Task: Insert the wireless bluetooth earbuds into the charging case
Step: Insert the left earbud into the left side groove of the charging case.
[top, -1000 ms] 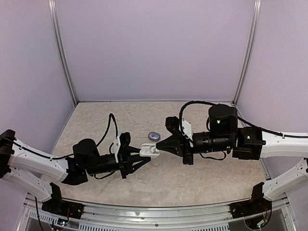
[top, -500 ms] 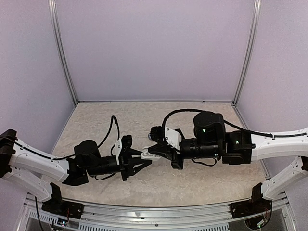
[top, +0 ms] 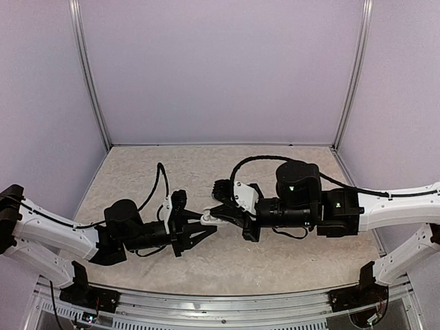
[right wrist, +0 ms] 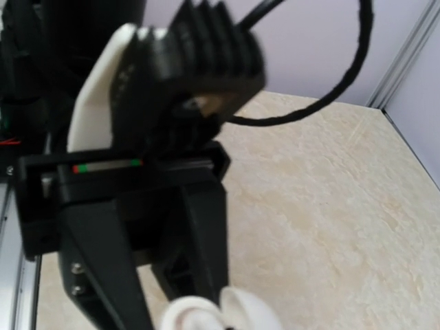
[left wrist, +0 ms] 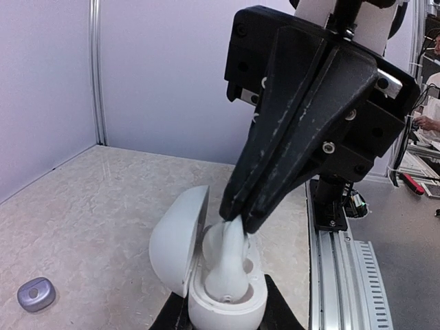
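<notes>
The white charging case (left wrist: 227,306) is gripped at its base by my left gripper (left wrist: 223,315), with the lid (left wrist: 177,240) swung open to the left. My right gripper (left wrist: 240,221) comes down from above, shut on a cream-white earbud (left wrist: 230,265) whose lower end rests in the near socket of the case. A second rounded white shape sits in the socket behind it. In the top view the two grippers meet mid-table, left gripper (top: 206,225) and right gripper (top: 221,215), with the case (top: 208,219) between them. In the right wrist view the case (right wrist: 196,316) shows at the bottom edge.
A small grey pebble-shaped object (left wrist: 36,293) lies on the beige table (top: 172,165) beyond the case; the right arm covers it in the top view. Lilac walls enclose the table on three sides. A metal rail (left wrist: 344,275) runs along the near edge.
The right arm has moved left toward the case and now covers the grey object in the top view. The left arm has barely moved.
</notes>
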Controlling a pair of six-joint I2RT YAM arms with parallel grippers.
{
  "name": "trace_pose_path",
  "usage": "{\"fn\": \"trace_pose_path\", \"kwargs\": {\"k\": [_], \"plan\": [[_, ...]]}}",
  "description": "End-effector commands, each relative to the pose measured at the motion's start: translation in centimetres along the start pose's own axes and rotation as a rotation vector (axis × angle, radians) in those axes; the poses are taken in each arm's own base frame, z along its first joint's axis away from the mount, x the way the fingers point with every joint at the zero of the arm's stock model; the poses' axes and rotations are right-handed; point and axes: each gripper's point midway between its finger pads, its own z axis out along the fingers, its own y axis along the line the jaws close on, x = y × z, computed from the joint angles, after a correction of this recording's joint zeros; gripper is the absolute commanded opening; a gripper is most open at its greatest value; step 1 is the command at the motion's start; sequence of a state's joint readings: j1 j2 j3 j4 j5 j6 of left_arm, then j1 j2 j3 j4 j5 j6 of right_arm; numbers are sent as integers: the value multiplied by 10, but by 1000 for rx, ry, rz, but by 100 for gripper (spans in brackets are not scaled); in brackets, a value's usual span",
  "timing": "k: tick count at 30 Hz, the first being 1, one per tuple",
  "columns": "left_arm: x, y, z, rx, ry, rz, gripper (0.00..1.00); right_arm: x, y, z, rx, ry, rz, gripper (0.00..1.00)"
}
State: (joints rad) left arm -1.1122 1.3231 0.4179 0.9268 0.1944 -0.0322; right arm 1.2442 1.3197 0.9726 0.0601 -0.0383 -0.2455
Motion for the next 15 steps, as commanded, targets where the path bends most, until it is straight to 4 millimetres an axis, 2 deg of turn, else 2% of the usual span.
{"fn": "trace_pose_path", "kwargs": {"k": [1,6,15], "plan": [[-20,3,-2,-10,-76,0,3,-11,9,6,-11,-34,3,0],[-22,4,-4,-14,-83,-3,3,-2,12,12,-9,-12,0,0],[-25,7,-9,-18,-100,-8,3,2,14,11,-11,-2,1,0]]}}
